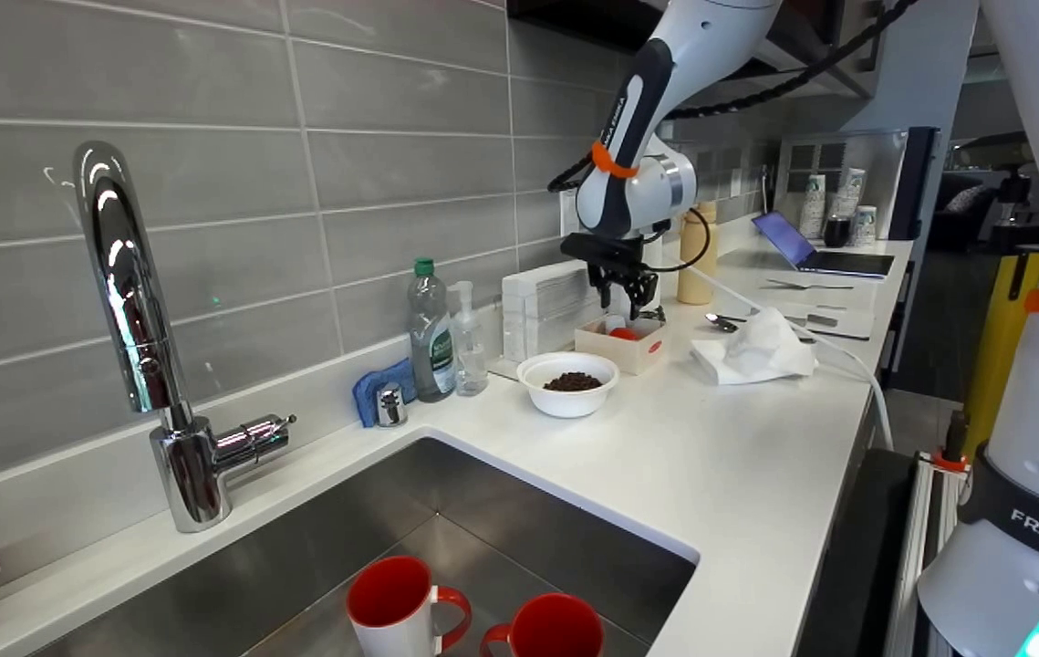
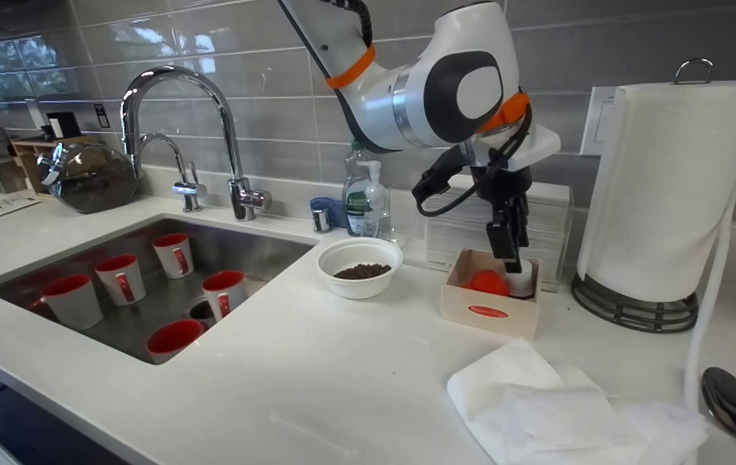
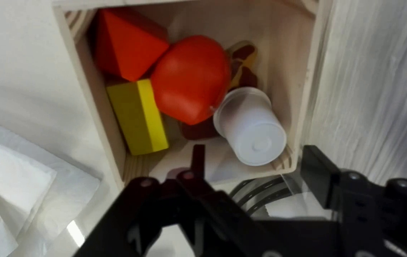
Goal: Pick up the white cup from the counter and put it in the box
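Clearly, white cup (image 3: 255, 130) tilted in box (image 2: 464, 313), just below tool (image 3: 254, 151); tool spread wide, gripping nothing

A glossy grey tiled wall (image 1: 181, 78) catches bright reflections (image 2: 204, 43) — cabinets (image 1: 565, 20) overhead, dark floor (image 1: 907, 338) beyond.

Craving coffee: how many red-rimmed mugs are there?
5 in the sink, in an exterior view: leftmost mug, next mug, farthest mug, rightmost mug, nearest mug. Others may hide.

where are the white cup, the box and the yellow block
White cup (image 3: 245, 116): in the wrist view, on its side wall.
Box (image 2: 461, 306): in an exterior view, on its outer wall.
Yellow block (image 3: 132, 118): in the wrist view, on its darker face.
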Controlling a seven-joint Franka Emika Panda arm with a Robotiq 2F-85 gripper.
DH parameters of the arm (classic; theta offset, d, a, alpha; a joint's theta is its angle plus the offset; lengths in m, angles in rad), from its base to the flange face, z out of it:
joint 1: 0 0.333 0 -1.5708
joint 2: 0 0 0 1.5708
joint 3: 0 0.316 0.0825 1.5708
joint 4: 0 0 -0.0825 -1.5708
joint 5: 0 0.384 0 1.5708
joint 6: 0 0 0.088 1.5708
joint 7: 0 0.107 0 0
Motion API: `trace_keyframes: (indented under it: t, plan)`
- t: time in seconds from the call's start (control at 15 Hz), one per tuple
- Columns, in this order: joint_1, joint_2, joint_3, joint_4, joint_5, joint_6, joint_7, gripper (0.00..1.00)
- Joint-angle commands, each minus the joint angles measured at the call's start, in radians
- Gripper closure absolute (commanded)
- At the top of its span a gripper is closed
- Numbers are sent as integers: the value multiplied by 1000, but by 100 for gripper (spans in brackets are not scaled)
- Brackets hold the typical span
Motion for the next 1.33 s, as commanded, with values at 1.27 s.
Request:
trace_keyframes:
  t: [1.27]
  plan:
    - [32, -419, 59, -209, -135, -182, -174, 0]
